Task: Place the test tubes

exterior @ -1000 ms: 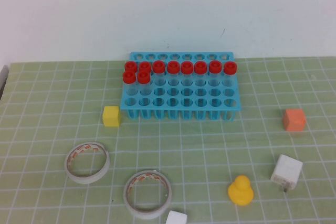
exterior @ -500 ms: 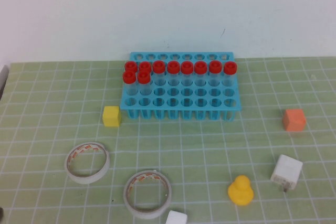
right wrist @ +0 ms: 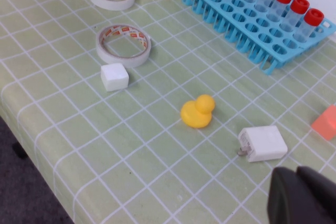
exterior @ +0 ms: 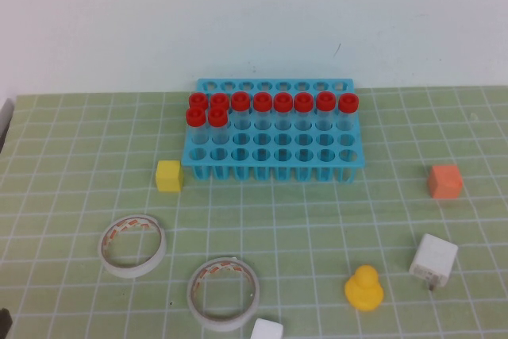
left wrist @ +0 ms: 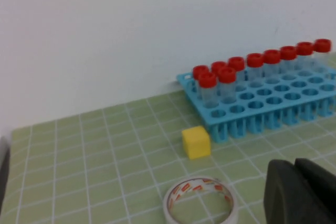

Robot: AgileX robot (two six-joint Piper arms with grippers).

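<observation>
Jaws pressed together on the left gripper [left wrist: 297, 195], clamped on nothing; hangs over the near left part of the worktop [exterior: 71, 156], near a tape roll [exterior: 132, 245]. Jaws likewise closed and bare on the right gripper [right wrist: 304, 195], poised above the near right corner, close to a white charger plug [exterior: 433, 260].

Ten red-capped test tubes [exterior: 262, 102], all upright in a blue rack [exterior: 274, 155] at the far middle of the worktop, close to the white wall [exterior: 238, 13]. Eight of them in one full line along the second row from the back. Two more in the next row forward, side by side at the robot's left end. Open wells only along the back row, across the remainder of that third row and through the rows in front.

Just off the rack's front left corner, a yellow cube [exterior: 169, 175], flat on the green gridded mat. Nearer the robot, a second tape roll [exterior: 223, 293] lying flat to the right of the first, apart from it, each ring holding only bare mat inside. A white cube [exterior: 267, 329] at the near edge, just beside that second roll. A yellow rubber duck [exterior: 363, 287] to the right of the white cube, with the charger plug beyond it on the right. An orange cube [exterior: 444, 181] alone on the right side, well apart from the rack.
</observation>
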